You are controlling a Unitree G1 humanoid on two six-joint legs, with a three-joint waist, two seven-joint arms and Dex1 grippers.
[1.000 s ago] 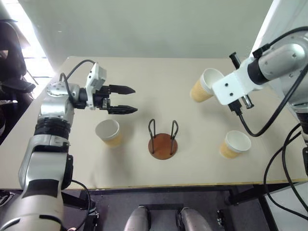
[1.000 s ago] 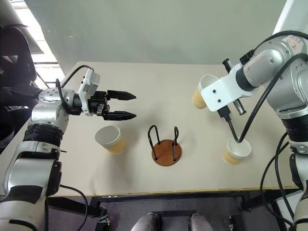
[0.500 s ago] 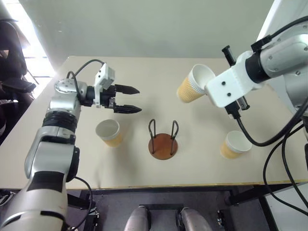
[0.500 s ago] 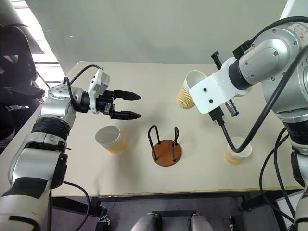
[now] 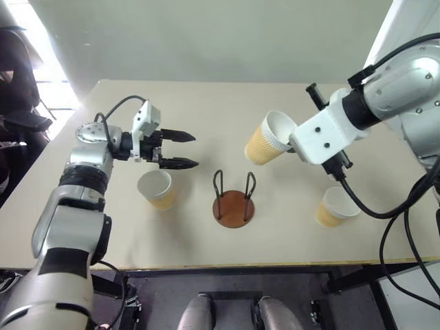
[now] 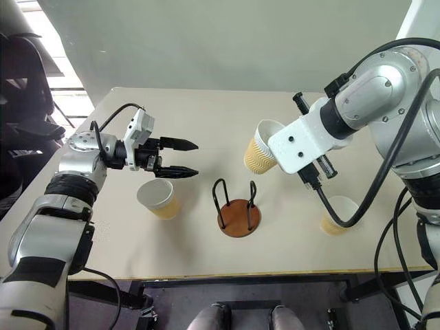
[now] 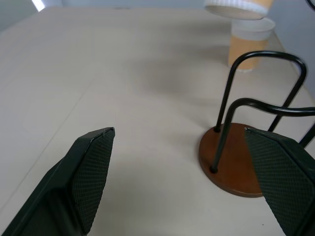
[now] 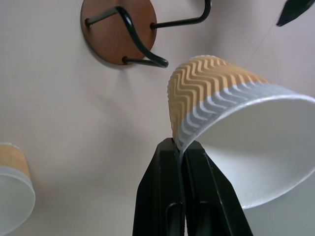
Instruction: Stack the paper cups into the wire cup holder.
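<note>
My right gripper (image 8: 181,145) is shut on the rim of a tan paper cup (image 5: 265,142), pinching its wall. The cup hangs tilted in the air, up and to the right of the wire cup holder (image 5: 233,201). The holder stands empty at the table's middle, a brown disc with dark wire loops. My left gripper (image 5: 195,150) is open and points right, just above and behind a second paper cup (image 5: 156,189) that stands upright left of the holder. A third paper cup (image 5: 337,206) stands upright on the table at the right.
The beige table (image 5: 206,103) has its front edge close below the holder. Black cables (image 5: 392,227) hang from the right arm beside the right cup. A dark chair (image 5: 17,89) stands past the table's left edge.
My right gripper has carried its cup left and nearer, closer to the holder, and kept it tilted about as much as before. The left gripper has stayed open in nearly the same place.
</note>
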